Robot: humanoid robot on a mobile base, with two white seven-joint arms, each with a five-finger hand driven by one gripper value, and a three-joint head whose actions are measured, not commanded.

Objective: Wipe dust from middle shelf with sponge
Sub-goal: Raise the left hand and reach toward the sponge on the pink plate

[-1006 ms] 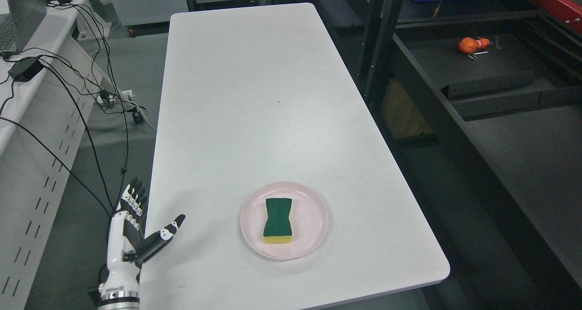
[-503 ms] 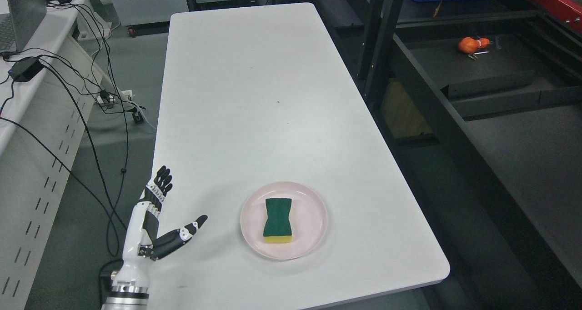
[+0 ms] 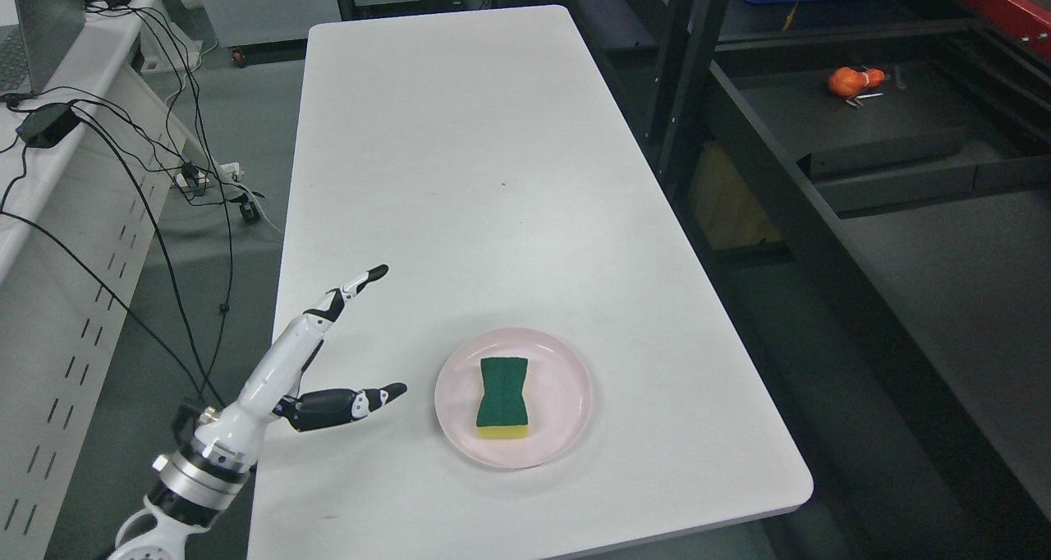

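Sponge (image 3: pixel 502 397), green side up, lies on pink plate (image 3: pixel 566 429) near front of white surface (image 3: pixel 460 174); left hand (image 3: pixel 308 363) empty, fingers spread, well left of plate.

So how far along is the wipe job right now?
Nothing is done yet: the sponge lies untouched on the pink plate. In hand: the left hand hovers open over the table's left edge, short of the plate. Left: grasp the sponge, carry it to the shelf, wipe.
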